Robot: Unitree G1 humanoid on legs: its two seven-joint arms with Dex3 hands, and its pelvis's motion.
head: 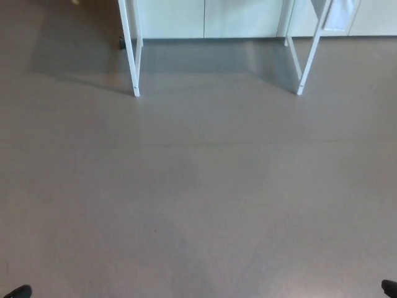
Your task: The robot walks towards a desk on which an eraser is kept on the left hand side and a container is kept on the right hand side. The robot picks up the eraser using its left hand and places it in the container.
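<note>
While grey floor [198, 186] is filling the view, white desk legs [131, 56] are standing far ahead; robot hand states: cannot tell, both out of view.

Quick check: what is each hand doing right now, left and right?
Left hand: only a black tip shows, cannot be told.
Right hand: the same, cannot be told.

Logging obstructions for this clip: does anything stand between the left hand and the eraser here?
That cannot be judged: neither eraser nor container shows. Only bare floor lies ahead, up to the white desk legs at the top. Nothing visible stands on that stretch. A dark tip at each bottom corner is all of the robot showing.
</note>
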